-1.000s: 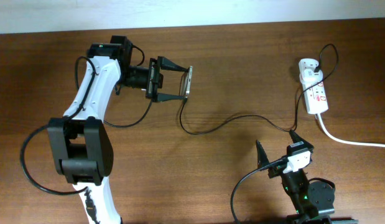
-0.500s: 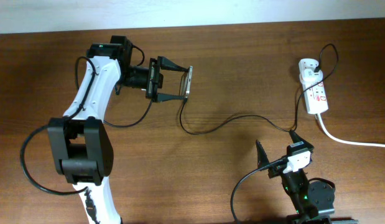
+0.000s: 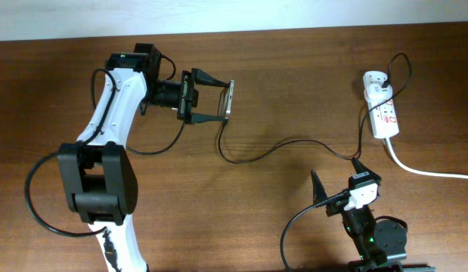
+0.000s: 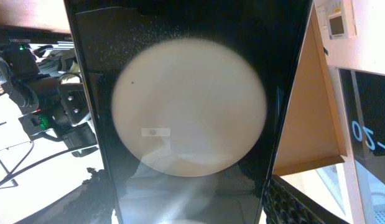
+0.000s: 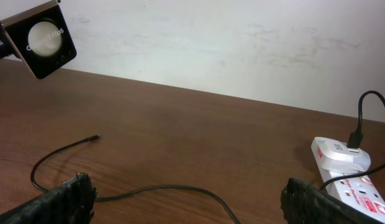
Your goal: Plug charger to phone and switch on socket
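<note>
Left gripper (image 3: 228, 101) clamped on the phone (image 3: 230, 95), pinched between its two fingertips and held clear of the table (image 3: 218, 219), left of centre toward the far side. Right gripper (image 5: 192, 210) spread wide and empty, low by the near edge, with black ribbed fingers (image 5: 63, 202) in both bottom corners of its own wrist view.

Phone from overhead: only a thin sliver on edge. From the left wrist: a glossy black screen filling the middle of the picture, with one large pale round reflection. From the right wrist: a small dark tilted slab with a bronze rim, at upper left against a white wall (image 5: 211, 37).

Charger (image 3: 294, 141) in one loose curve across the wood, from the white adapter (image 3: 375, 81) to just below the phone in the overhead view. Plug tip (image 5: 94, 137), plain only from the right wrist, flat on the table and apart from the phone, not inserted.

Socket (image 3: 383, 113) at far right, adapter on its far end, thick white cord (image 3: 426, 171) trailing off the right edge. Switch position not discernible.

Faint pale lettering across the phone screen, too blurred to read. Red print on the socket, too small to read.

Counted: two arms, two grippers, one phone, one thin black cable, one power strip, one adapter
</note>
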Controlling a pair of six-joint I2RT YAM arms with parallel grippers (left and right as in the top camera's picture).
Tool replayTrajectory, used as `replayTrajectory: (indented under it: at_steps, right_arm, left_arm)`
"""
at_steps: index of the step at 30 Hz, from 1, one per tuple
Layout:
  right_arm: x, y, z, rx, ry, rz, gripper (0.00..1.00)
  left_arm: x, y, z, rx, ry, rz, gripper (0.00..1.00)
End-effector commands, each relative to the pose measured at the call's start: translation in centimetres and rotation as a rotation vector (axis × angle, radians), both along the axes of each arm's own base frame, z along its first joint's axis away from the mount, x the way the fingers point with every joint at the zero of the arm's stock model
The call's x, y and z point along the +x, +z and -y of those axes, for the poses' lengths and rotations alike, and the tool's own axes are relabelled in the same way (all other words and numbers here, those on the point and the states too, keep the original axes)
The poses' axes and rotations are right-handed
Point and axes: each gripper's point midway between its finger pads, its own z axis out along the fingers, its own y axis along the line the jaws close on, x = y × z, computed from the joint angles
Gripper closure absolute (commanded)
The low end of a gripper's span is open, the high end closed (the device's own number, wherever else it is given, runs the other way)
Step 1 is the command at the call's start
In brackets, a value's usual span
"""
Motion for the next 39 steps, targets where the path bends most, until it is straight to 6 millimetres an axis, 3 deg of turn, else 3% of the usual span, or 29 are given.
replayTrajectory:
  at_steps: [1, 29, 39]
  right_arm:
    - [-0.05, -0.26, -0.15, -0.006, 0.01, -0.002, 0.01]
    - [-0.05, -0.26, -0.16, -0.006, 0.011, -0.002, 0.01]
    - [-0.05, -0.26, -0.15, -0.006, 0.01, -0.002, 0.01]
  left_arm:
    - [0.42, 1.2, -0.08, -0.044, 0.01, -0.003, 1.0]
    - [0.43, 1.19, -0.08, -0.044, 0.01, -0.002, 1.0]
    - [0.42, 0.22, -0.25, 0.013, 0.009, 0.004, 1.0]
